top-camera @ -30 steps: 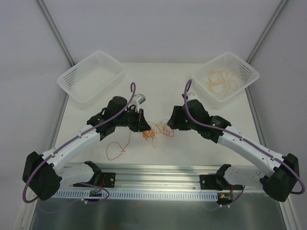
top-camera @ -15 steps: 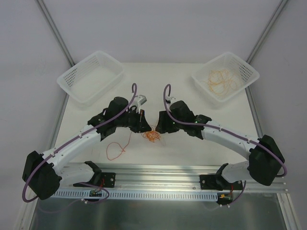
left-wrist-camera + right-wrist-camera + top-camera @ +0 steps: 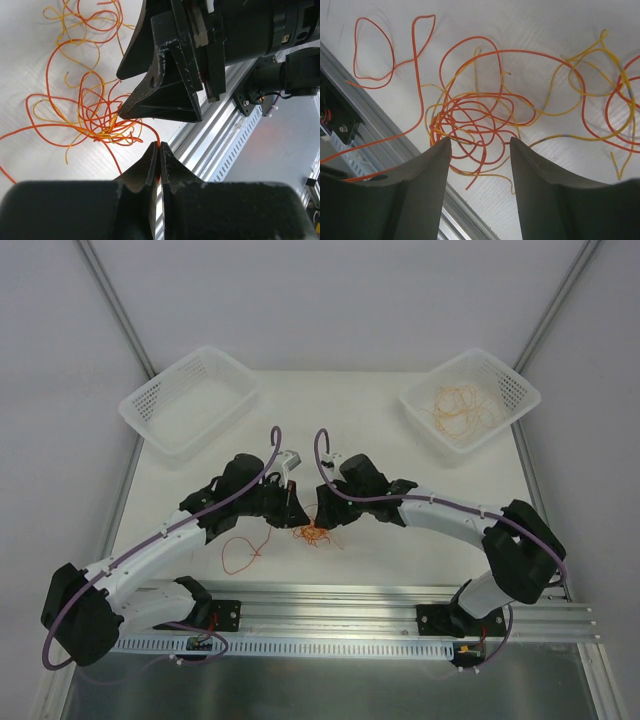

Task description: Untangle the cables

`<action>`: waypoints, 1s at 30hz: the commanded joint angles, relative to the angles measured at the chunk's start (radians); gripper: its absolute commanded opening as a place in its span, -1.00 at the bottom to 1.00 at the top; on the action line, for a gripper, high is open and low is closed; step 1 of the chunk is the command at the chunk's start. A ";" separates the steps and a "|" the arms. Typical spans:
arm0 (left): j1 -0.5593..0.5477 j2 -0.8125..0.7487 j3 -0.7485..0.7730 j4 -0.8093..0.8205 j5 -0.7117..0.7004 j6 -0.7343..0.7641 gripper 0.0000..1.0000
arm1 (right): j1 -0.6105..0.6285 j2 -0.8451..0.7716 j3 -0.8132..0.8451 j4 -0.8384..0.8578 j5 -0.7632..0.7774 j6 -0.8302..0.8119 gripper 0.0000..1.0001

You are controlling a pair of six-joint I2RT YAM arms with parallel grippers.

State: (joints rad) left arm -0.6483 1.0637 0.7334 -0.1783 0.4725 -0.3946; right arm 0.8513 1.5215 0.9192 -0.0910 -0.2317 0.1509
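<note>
- The aluminium rail [image 3: 330, 602] runs along the table's near edge. In the right wrist view it cuts across at 8 o'clock, close to the nearest strands, and one red strand passes in front of it.
- A loose red loop [image 3: 240, 552] lies flat at 8 o'clock from the knot, beside the left forearm and clear of the rail.
- The cables [image 3: 315, 533] are bunched low in the middle of the table, between the two grippers. From above they read as one small orange clump. The wrist views separate them into red and orange-yellow strands, wound tight at the core with loops straying outward.
- The left gripper [image 3: 158, 150] stands at 10 o'clock from the knot with its tips pinched together. Only its own camera shows a red strand running from the knot into the seam between them.
- The right gripper [image 3: 479, 145] stands at 1 o'clock with its jaws parted. Its camera shows the knot's core lying in the gap between the fingers, with nothing pinched. The left wrist view shows its black fingers just beyond the left tips, close but apart.
- Past both wrists the table [image 3: 380, 455] is bare white surface as far as its back edge.
- The left basket [image 3: 190, 400] sits on the far corner at 10 o'clock.
- The right basket [image 3: 515, 390] sits at 2 o'clock and holds coiled orange wires [image 3: 458, 408].
</note>
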 commanded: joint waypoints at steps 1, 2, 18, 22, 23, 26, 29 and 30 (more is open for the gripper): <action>-0.004 -0.027 -0.037 -0.007 -0.020 -0.024 -1.00 | 0.020 0.051 0.046 0.053 -0.075 -0.073 0.08; -0.004 -0.025 -0.045 -0.009 -0.028 -0.035 -1.00 | 0.028 0.060 0.049 0.051 -0.074 -0.083 0.08; -0.005 -0.093 -0.210 -0.007 -0.172 -0.138 -1.00 | 0.086 0.252 0.075 0.143 -0.152 -0.091 -0.16; -0.004 -0.111 -0.246 -0.009 -0.201 -0.162 -1.00 | 0.092 0.262 0.069 0.139 -0.150 -0.091 -0.36; -0.004 -0.122 -0.255 -0.009 -0.204 -0.167 -1.00 | 0.095 0.264 0.067 0.137 -0.149 -0.091 -0.51; -0.001 -0.152 -0.258 -0.012 -0.235 -0.168 -1.00 | 0.094 0.255 0.050 0.129 -0.114 -0.083 -0.84; 0.019 -0.195 -0.229 -0.045 -0.255 -0.158 -1.00 | 0.091 0.227 0.030 0.096 -0.028 -0.071 -0.99; 0.030 -0.209 -0.218 -0.074 -0.262 -0.152 -1.00 | 0.086 0.201 0.021 0.062 0.017 -0.048 -0.99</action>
State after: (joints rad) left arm -0.6411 0.9077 0.4763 -0.2161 0.2562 -0.5400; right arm 0.9421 1.7775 0.9634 0.0238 -0.3225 0.0792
